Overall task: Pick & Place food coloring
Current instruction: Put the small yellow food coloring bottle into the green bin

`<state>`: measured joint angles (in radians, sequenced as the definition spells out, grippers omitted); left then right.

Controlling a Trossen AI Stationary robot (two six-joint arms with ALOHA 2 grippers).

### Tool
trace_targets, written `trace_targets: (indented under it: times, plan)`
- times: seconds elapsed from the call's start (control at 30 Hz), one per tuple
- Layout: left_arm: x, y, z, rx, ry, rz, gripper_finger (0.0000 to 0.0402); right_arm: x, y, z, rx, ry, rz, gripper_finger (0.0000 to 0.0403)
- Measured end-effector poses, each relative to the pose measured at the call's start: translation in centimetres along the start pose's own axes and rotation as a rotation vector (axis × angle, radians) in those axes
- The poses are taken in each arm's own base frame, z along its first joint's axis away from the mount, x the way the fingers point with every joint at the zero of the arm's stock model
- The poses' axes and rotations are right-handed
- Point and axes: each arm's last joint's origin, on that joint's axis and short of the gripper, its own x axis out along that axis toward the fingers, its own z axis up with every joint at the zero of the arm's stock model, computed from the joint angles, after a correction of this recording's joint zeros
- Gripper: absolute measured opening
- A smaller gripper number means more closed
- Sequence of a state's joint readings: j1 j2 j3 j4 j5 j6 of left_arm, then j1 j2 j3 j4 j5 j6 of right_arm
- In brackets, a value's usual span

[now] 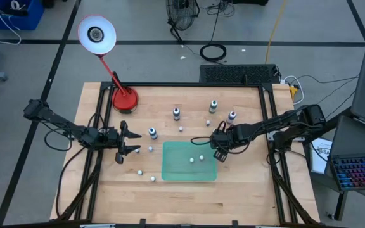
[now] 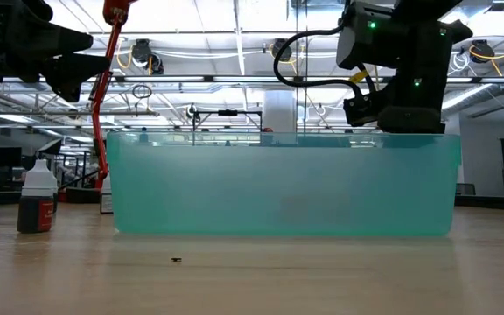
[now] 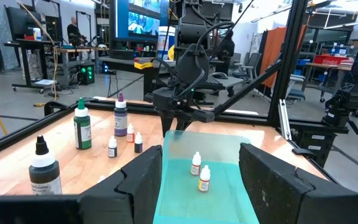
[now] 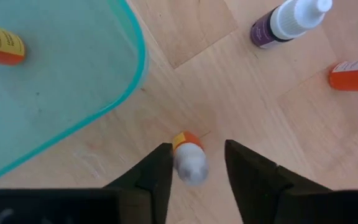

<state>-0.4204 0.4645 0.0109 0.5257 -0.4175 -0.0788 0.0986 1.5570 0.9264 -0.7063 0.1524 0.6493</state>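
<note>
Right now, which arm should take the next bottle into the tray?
Right. The right gripper is open straddling a small orange-labelled bottle just outside the green tray. The left gripper is open but off the tray's left side, with nothing between its fingers.

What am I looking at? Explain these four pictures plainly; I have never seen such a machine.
Two dark robot arms work at a wooden table. One picture looks straight down, one looks level across the tabletop, and two come from cameras on the arms' wrists. On the table are a green tray holding two tiny bottles, more small bottles scattered around it, and a red lamp base. The left gripper waits open left of the tray. The right gripper hangs open, its fingers straddling a small orange-labelled bottle beside the tray. Nothing is held.
</note>
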Motion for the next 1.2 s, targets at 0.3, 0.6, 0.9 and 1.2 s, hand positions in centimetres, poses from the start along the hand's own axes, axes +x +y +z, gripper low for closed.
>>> trace_targets:
  times: [0.3, 0.6, 0.9, 1.2]
  plan:
    - [0.0, 0.0, 0.0, 0.0, 0.0, 0.0, 0.0214, -0.1, 0.1, -0.1, -0.012, 0.015, 0.025, 0.004]
    - [0.0, 0.0, 0.0, 0.0, 0.0, 0.0, 0.0214, -3.5, 0.7, -0.3, -0.043, -0.04, 0.033, 0.004]
    - [0.0, 0.0, 0.0, 0.0, 0.0, 0.0, 0.0214, -12.4, 4.9, 1.5, -0.107, -0.366, 0.202, 0.004]
    - [0.0, 0.0, 0.0, 0.0, 0.0, 0.0, 0.0214, -15.6, 13.0, 4.9, -0.326, -0.411, 0.226, 0.004]
